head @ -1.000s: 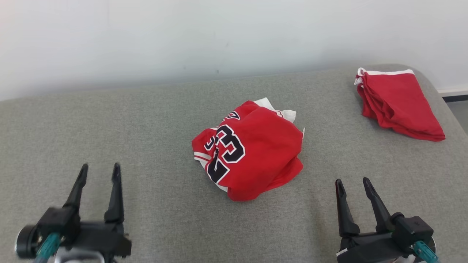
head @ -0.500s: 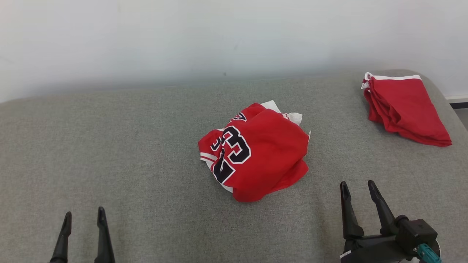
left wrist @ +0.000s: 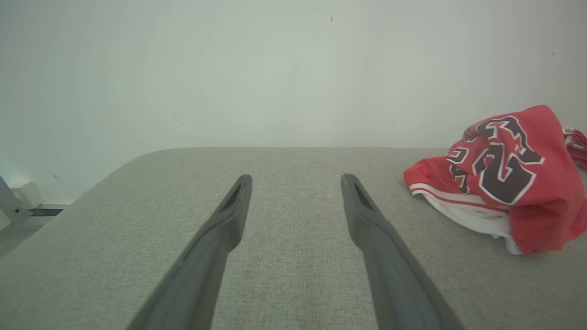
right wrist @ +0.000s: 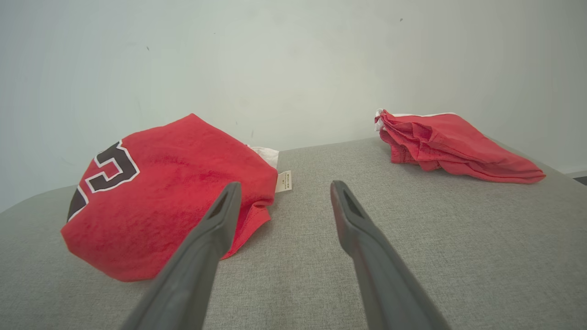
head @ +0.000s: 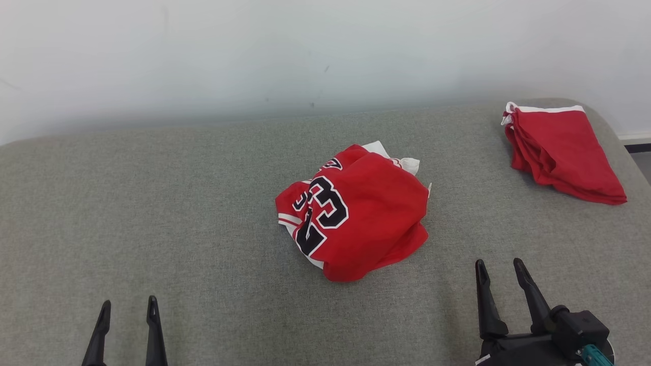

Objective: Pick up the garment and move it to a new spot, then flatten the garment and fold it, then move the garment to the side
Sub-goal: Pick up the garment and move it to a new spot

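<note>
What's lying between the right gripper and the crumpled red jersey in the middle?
Nothing visible. Just bare grey fabric surface separates the open right gripper from the jersey. The folded red garment lies apart at the far right corner, off that line.

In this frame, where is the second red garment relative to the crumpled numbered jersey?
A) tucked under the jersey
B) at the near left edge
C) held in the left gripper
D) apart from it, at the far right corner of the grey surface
D: in the head view the second red garment lies at the far right corner of the grey surface, with bare fabric between it and the crumpled jersey.
</note>
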Available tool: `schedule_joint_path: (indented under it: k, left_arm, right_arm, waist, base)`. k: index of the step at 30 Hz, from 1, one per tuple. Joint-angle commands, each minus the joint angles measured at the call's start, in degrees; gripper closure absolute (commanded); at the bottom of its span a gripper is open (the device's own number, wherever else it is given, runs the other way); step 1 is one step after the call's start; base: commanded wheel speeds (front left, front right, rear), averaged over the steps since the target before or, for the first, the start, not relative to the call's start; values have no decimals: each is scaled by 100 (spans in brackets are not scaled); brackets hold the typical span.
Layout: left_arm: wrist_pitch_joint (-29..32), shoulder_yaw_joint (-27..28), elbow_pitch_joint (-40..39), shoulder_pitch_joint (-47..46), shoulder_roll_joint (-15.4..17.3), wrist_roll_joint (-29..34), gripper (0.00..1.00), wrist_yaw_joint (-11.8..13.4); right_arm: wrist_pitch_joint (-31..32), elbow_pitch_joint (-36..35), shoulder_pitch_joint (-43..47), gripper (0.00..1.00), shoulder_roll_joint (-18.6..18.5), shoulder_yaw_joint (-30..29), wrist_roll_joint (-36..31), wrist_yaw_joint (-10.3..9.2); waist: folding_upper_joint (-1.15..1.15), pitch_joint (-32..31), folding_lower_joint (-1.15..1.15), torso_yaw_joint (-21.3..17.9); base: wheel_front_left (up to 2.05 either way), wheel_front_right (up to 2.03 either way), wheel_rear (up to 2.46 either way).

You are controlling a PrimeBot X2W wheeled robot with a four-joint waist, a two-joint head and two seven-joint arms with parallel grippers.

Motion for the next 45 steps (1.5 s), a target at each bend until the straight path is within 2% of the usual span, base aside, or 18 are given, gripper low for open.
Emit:
schedule_joint_path:
  k: [1, 6, 33, 45]
  left_arm:
    - [-17, 17, 16, 70, -8, 22, 0, -7]
    - [-18, 18, 51, 130, -22, 34, 0, -58]
    - [-18, -174, 85, 263, -26, -141, 0, 124]
    - [-18, -129, 150, 166, -26, -163, 0, 91]
  right_arm:
    - [0, 9, 30, 0, 6, -10, 0, -14]
    - [0, 16, 59, 0, 6, -50, -10, -14]
    - [0, 56, 110, 0, 6, -24, -58, -14]
    - [0, 68, 68, 0, 6, -45, -62, -14]
  waist:
    - [0, -2, 0, -1]
    - [0, -11, 0, 10]
    - [0, -72, 0, 63]
    - [0, -44, 0, 70]
  base:
    - [0, 0, 0]
    - [0, 0, 0]
    - [0, 0, 0]
    - [0, 0, 0]
